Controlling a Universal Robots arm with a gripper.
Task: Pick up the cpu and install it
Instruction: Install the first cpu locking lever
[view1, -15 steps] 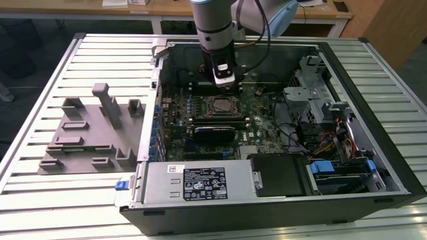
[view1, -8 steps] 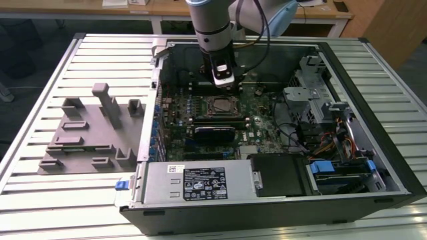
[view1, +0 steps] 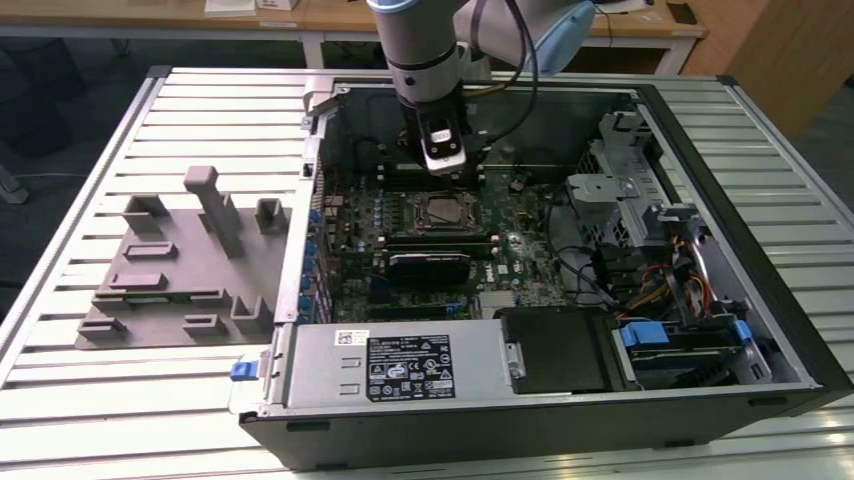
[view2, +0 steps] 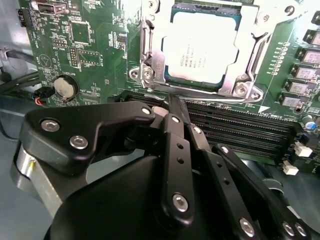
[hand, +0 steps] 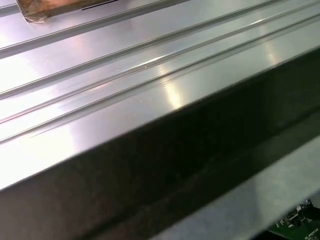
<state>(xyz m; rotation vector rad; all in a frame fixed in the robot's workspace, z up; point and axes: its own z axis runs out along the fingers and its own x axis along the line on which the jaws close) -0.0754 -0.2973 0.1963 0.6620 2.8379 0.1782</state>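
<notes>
The cpu (view2: 202, 47) sat in the socket frame (view2: 150, 65) on the green motherboard (view2: 85, 35) inside the open computer case (view1: 747, 330), which lay on the ribbed metal desk (view1: 80, 400). The gripper (view2: 170, 102) hovered just beside the socket over the memory slots (view2: 240, 127), its jaws drawn together on nothing. A grey fixture plate (view1: 174, 270) lay at the exterior view's left of the case.

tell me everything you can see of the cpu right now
The cpu is a small flat square chip with a pale silver metal top bearing faint print. It lies flat in its socket on the green motherboard, inside the open computer case. A silver metal frame surrounds it on its edges. The gripper sits beside it, not touching it.
</notes>
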